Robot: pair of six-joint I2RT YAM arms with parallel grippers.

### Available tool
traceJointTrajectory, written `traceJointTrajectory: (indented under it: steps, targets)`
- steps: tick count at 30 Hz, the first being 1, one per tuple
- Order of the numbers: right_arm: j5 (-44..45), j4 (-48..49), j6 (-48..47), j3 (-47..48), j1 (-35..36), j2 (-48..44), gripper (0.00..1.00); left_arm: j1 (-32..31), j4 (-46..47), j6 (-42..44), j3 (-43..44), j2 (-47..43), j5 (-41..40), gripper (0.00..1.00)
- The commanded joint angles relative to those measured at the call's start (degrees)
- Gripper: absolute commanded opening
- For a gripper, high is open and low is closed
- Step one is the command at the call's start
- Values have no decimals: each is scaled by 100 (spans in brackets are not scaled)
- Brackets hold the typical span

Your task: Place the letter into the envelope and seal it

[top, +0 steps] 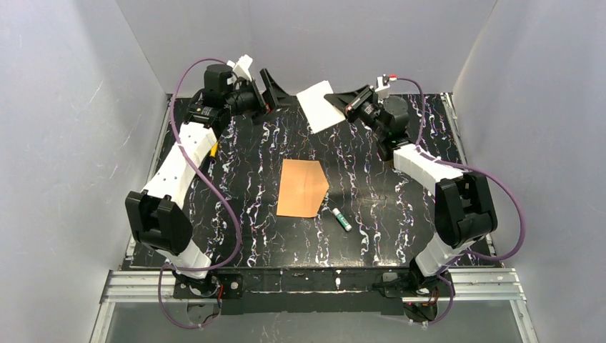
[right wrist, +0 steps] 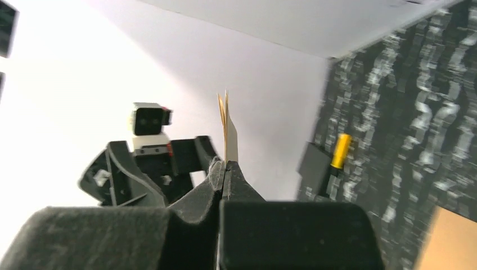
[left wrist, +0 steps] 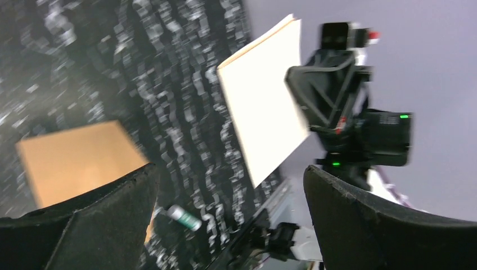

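The right end effector [top: 343, 107] is clamped on one edge of the folded letter [top: 318, 107], holding it aloft. The left end effector [top: 277, 91] is just beside the sheet's free edge, fingers apart and empty. The envelope [top: 301, 188] lies flat on the surface [top: 386, 207], well below both. The left should probably close on the letter's free edge next, while the right still holds it up.

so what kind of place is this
Probably a robot test cell: plain grey walls box in a black marbled table, with the left arm and right arm mounted by a metal rail.
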Motion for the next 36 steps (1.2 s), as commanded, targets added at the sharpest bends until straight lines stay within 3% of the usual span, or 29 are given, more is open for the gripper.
traceJointTrajectory:
  steps: [1,3,6,11,19,20,21,23,25,27,31,36]
  targets:
    - [121,1191,1078,609,207,152,1,28,2064,-1345,-204,81,1066,98]
    - [84,1065,1108,824,296,233,1,1,2492,-1680,-153,238,1359,97]
    - [92,1038,1101,927,382,301,1,-46,2550,-1616,106,384,1554,86]
    - [118,1342,1339,882,399,394,1,-4,2569,-1804,325,407,1649,48]
    - [-491,1053,823,1114,394,541,1,46,2660,-1701,241,273,1837,0]
    - [-627,915,642,1191,379,548,4,63,2660,-1697,229,284,1909,0]
    - [-751,815,441,1251,362,543,13,77,2660,-1674,228,298,2010,0]
    - [-990,603,39,1318,332,485,49,100,2660,-1586,245,320,2223,0]
    - [-1368,592,-393,1366,282,423,68,126,2660,-1537,269,334,2505,0]
    - [-1946,697,-700,1445,234,436,70,137,2659,-1474,330,375,2811,0]
    - [-3177,1206,-490,1648,205,665,61,129,2657,-1317,409,385,3342,0]
    - [-3693,1357,-294,1797,214,678,47,133,2660,-1149,426,377,3668,0]
